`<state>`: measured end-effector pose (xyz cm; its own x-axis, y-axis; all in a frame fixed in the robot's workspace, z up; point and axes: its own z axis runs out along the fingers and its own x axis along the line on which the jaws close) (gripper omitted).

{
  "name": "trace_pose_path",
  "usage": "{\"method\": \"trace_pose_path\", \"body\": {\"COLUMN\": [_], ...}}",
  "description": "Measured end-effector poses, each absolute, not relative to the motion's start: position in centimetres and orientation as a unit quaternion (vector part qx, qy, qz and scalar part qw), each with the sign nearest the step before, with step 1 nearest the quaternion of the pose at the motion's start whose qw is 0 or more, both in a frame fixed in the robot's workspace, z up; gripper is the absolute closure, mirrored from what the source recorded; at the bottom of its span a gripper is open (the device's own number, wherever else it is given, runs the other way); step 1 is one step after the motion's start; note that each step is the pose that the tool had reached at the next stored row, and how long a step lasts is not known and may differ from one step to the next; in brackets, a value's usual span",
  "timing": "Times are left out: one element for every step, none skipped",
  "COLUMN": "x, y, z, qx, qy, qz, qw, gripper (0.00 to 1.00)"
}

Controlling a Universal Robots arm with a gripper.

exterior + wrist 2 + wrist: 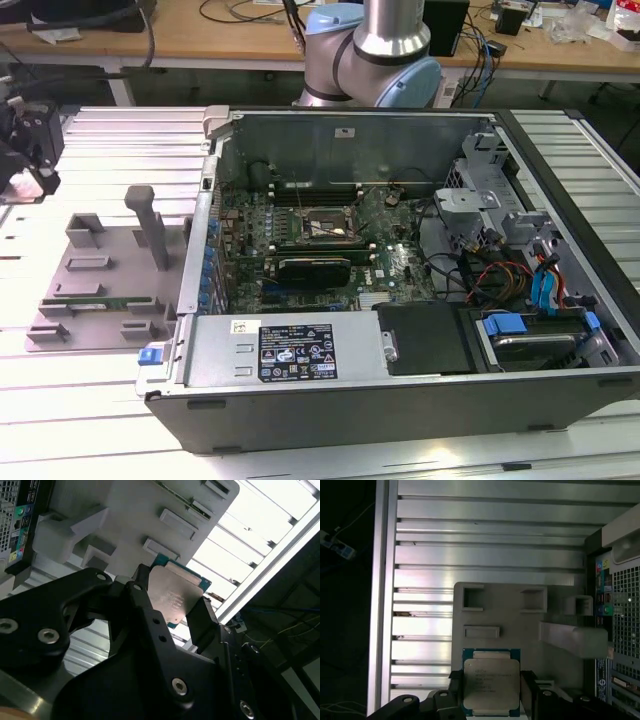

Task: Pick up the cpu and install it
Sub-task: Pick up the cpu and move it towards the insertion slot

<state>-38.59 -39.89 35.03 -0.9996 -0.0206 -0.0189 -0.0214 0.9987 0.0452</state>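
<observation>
Gripper (491, 687) of black metal pinches the square, silver-topped cpu (490, 677) between its fingers. A grey plastic fixture tray (510, 615) lies nearby.

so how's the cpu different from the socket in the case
The cpu is clamped in the gripper over the grey holder tray; the socket sits on the board inside the case. The cpu has a silver-grey metal top; the socket is black-framed. Both are square.
</observation>
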Motion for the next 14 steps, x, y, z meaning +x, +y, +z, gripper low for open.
{"method": "trace_pose_path", "body": {"x": [-38.6, -38.6, -38.6, -38.6, -38.6, -38.6, -38.6, -38.6, -38.6, -38.6, -38.6, -38.6, -38.6, -38.6], "y": [-39.9, -39.8, -39.8, -39.7, -39.7, -39.7, -39.6, -39.6, -39.6, -39.6, -39.5, -39.5, -39.5, -39.5], "z": [35.5, 35.7, 35.9, 36.4, 36.7, 37.2, 37.4, 37.6, 37.8, 38.0, 38.4, 38.5, 38.7, 39.0], "qx": [-0.011, -0.011, -0.011, -0.011, -0.011, -0.011, -0.011, -0.011, -0.011, -0.011, -0.011, -0.011, -0.011, -0.011], "qy": [1.0, 1.0, 1.0, 1.0, 1.0, 1.0, 1.0, 1.0, 1.0, 1.0, 1.0, 1.0, 1.0, 1.0], "qz": [0.023, 0.023, 0.023, 0.023, 0.023, 0.023, 0.023, 0.023, 0.023, 0.023, 0.023, 0.023, 0.023, 0.023], "qw": [0.009, 0.01, 0.01, 0.01, 0.01, 0.011, 0.011, 0.011, 0.011, 0.011, 0.011, 0.011, 0.011, 0.012], "gripper": [0.45, 0.45, 0.45, 0.45, 0.45, 0.45, 0.45, 0.45, 0.45, 0.45, 0.45, 0.45, 0.45, 0.45]}}
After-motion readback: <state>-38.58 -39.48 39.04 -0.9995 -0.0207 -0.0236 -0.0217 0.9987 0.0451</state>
